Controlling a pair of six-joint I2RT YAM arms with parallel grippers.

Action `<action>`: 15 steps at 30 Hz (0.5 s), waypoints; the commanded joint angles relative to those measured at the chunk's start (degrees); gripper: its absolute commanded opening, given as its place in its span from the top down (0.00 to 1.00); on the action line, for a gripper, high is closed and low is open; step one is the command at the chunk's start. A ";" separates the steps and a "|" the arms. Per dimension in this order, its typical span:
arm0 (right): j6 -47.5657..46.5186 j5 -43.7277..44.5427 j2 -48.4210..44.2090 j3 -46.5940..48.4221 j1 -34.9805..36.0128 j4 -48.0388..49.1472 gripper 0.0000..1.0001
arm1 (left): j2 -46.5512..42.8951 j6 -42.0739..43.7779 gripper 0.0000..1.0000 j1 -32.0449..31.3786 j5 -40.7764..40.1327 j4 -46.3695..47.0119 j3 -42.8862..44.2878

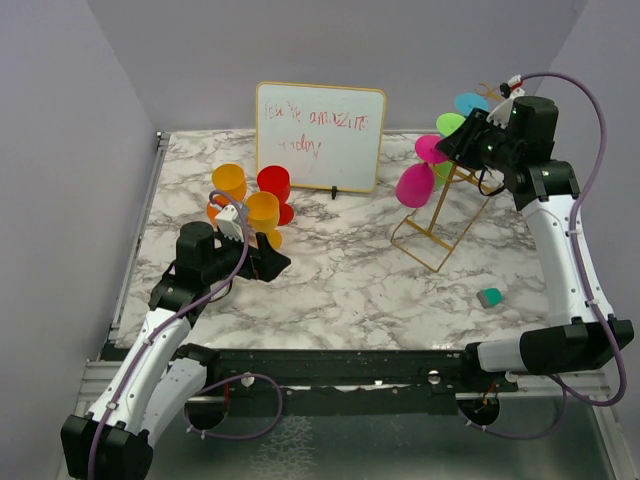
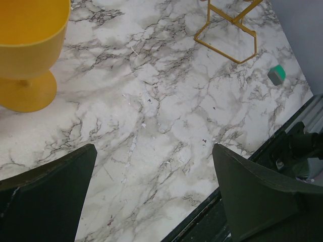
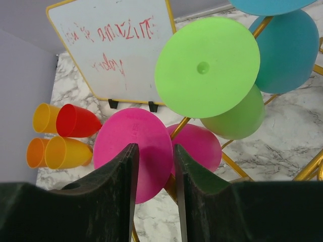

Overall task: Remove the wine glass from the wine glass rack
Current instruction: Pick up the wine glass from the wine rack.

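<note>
The gold wire wine glass rack (image 1: 440, 228) stands at the right of the table; its base shows in the left wrist view (image 2: 229, 20) and a rail in the right wrist view (image 3: 179, 128). A magenta glass (image 1: 415, 185), a green glass (image 1: 450, 124) and a blue glass (image 1: 471, 103) hang on it. My right gripper (image 1: 447, 148) is up at the rack. In its wrist view its fingers stand a narrow gap apart (image 3: 155, 147), just in front of the magenta glass's round foot (image 3: 118, 136), gripping nothing. My left gripper (image 1: 280, 262) is wide open and empty (image 2: 154, 147) over the marble.
A white dry-erase board (image 1: 320, 135) stands at the back centre. Orange (image 1: 229, 183), red (image 1: 273, 185) and yellow (image 1: 263, 212) glasses stand at the left, by the left gripper; a yellow one shows in its wrist view (image 2: 30, 50). A small teal object (image 1: 489, 297) lies near the rack.
</note>
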 commanded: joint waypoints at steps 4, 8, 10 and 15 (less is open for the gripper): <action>0.90 0.95 -1.43 -2.85 -0.21 2.04 0.63 | -0.64 0.44 0.01 0.26 -0.10 0.54 0.33; 1.43 0.84 -1.66 -3.01 -0.23 2.73 0.69 | -0.61 0.44 0.01 0.26 -0.10 0.54 0.29; 1.54 0.90 -1.84 -2.84 -0.27 2.90 0.69 | -0.65 0.44 0.01 0.26 -0.10 0.54 0.32; 1.87 1.56 -2.43 -2.66 -0.27 2.91 0.74 | -0.55 0.44 0.01 0.26 -0.04 0.54 0.28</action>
